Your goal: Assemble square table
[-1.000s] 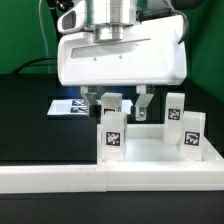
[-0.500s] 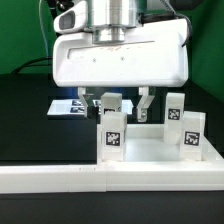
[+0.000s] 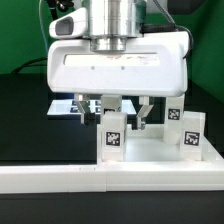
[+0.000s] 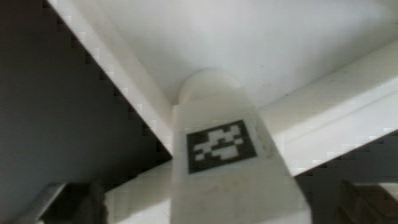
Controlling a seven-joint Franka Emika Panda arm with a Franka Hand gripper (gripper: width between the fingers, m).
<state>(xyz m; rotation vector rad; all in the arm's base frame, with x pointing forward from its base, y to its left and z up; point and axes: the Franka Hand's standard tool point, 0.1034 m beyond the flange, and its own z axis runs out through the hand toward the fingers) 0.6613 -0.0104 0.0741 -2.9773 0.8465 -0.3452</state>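
Exterior view: gripper (image 3: 112, 108) hangs low over the square table top (image 3: 150, 150), which sits on the black surface (image 3: 30, 120) against the long white L-shaped wall (image 3: 60, 178). Jaws straddle a leg (image 3: 111, 103) at the back of the top; they're open around it, not clamped on it. Front leg (image 3: 112, 133) stands upright in the top's near corner on the exterior view's left, tag facing the camera. Two more legs (image 3: 191, 132) stand upright on the exterior view's right side of the top, one behind the other. Marker board (image 3: 66, 106) lies flat behind, partly hidden by the arm.

Wrist view: a tagged leg (image 4: 221, 150) fills the frame between the fingertips (image 4: 54, 200), top's rim behind it.
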